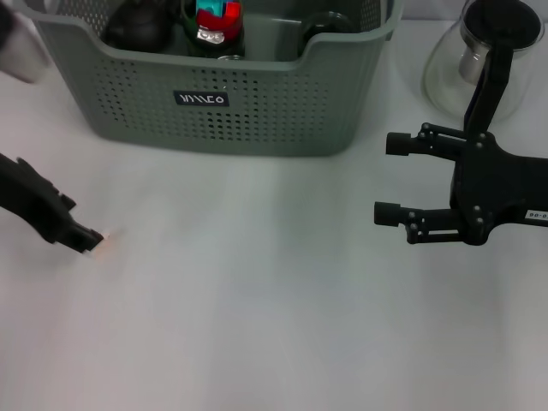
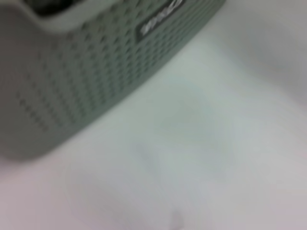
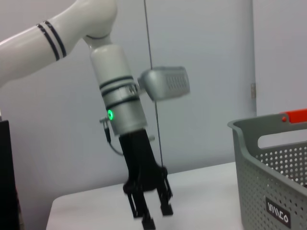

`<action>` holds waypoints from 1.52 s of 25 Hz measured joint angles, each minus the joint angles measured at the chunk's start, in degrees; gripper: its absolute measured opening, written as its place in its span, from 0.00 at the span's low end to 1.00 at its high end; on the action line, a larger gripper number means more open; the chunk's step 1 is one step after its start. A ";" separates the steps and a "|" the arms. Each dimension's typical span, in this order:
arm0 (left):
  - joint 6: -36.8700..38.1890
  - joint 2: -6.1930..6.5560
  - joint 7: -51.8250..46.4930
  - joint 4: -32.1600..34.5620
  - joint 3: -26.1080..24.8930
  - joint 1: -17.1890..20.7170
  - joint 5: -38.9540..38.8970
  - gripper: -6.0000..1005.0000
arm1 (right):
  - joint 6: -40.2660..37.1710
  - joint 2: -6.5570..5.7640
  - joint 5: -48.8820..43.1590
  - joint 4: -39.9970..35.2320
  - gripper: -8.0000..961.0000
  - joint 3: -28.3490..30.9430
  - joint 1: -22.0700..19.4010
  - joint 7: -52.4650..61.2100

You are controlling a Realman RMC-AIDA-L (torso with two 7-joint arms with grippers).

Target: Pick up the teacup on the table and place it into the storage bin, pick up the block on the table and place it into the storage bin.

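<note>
The grey-green storage bin (image 1: 257,116) stands at the back of the white table, and also shows in the left wrist view (image 2: 86,81) and the right wrist view (image 3: 276,187). Inside it lie a red and blue block (image 1: 217,15) and dark rounded vessels (image 1: 137,26) (image 1: 324,27); I cannot tell which is the teacup. My left gripper (image 1: 88,240) hangs low over the table, in front of the bin's left corner. In the right wrist view its fingertips (image 3: 166,209) stand a little apart with nothing between them. My right gripper (image 1: 383,178) is open and empty at the right.
A glass teapot (image 1: 484,60) with a black handle stands at the back right, just behind my right arm. A small orange glow (image 1: 109,241) lies on the table at the left gripper's tip.
</note>
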 joint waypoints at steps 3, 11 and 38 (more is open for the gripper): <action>-3.11 0.31 -9.12 -0.81 7.85 0.96 1.18 0.61 | 0.02 -0.10 0.07 0.78 0.96 1.21 0.24 -0.02; -5.28 0.36 -17.73 -3.99 12.31 -0.03 1.43 0.59 | -0.12 -0.10 -0.03 1.47 0.96 1.91 0.47 -0.09; -13.04 2.02 -19.70 -13.50 13.65 -0.85 1.73 0.42 | -0.32 -0.28 -0.19 2.30 0.96 2.64 0.06 -0.11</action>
